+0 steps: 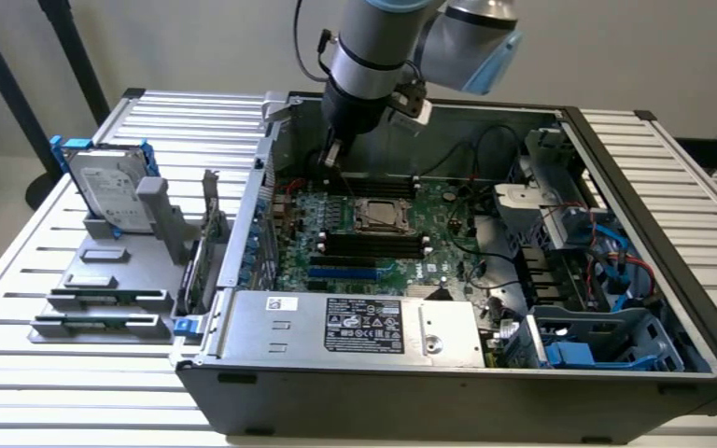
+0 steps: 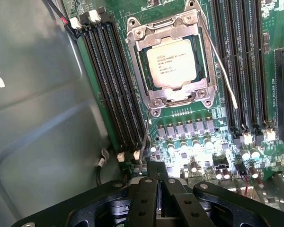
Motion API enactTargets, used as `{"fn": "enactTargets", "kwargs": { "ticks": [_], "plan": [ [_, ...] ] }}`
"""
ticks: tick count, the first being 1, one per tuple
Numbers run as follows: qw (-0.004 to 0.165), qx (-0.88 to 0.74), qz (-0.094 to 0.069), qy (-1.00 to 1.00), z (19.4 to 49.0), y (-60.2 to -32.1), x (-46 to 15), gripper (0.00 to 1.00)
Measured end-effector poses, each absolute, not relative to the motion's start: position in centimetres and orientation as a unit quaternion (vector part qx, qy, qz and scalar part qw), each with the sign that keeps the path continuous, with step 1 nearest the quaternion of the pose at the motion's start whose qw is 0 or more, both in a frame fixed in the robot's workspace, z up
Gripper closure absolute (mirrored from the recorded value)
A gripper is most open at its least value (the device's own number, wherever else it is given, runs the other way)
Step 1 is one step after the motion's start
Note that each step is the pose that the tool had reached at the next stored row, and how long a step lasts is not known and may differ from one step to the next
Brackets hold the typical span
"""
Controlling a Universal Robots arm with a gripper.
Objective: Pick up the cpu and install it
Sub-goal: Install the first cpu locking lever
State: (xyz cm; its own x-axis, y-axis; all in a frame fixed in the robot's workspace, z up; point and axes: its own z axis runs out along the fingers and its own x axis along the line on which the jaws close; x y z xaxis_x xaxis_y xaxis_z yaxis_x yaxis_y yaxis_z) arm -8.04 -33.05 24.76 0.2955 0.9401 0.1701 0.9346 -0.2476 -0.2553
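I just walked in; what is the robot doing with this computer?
A robot arm reaches into the open computer case. Its tool is shut, with nothing visible in it, and hangs above the motherboard. The cpu lies inside the metal socket frame, apart from the tool.

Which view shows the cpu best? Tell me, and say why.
The wrist view. There the cpu lies close up, seated inside the metal socket frame, with its silver top and printed lettering plain to see. In the exterior view the cpu is a small pale square in the middle of the green board.
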Motion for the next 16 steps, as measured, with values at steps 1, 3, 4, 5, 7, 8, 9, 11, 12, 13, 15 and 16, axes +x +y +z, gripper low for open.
{"fn": "enactTargets", "kwargs": {
  "ticks": [1, 3, 4, 5, 7, 8, 9, 11, 12, 13, 15, 16],
  "plan": [
    [0.155, -0.791, 0.008, -0.592, 24.79, -33.07, -8.15, 0.89],
    [0.156, -0.792, 0.008, -0.59, 24.82, -33.1, -8.45, 0.89],
    [0.157, -0.793, 0.007, -0.589, 24.82, -33.1, -8.62, 0.89],
    [0.158, -0.794, 0.006, -0.587, 24.82, -33.1, -8.76, 0.89],
    [0.161, -0.799, 0.002, -0.58, 24.82, -33.1, -8.86, 0.89],
    [0.163, -0.802, 0.0, -0.575, 24.82, -33.1, -8.89, 0.89],
    [0.164, -0.805, -0.002, -0.57, 24.82, -33.1, -8.9, 0.89],
    [0.166, -0.812, -0.006, -0.56, 24.82, -33.1, -8.9, 0.89],
    [0.167, -0.815, -0.008, -0.555, 24.82, -33.1, -8.9, 0.89],
    [0.168, -0.818, -0.01, -0.55, 24.82, -33.1, -8.9, 0.89],
    [0.171, -0.823, -0.013, -0.541, 24.82, -33.1, -8.9, 0.89],
    [0.172, -0.825, -0.015, -0.538, 24.82, -33.1, -8.9, 0.89]
  ]
}}
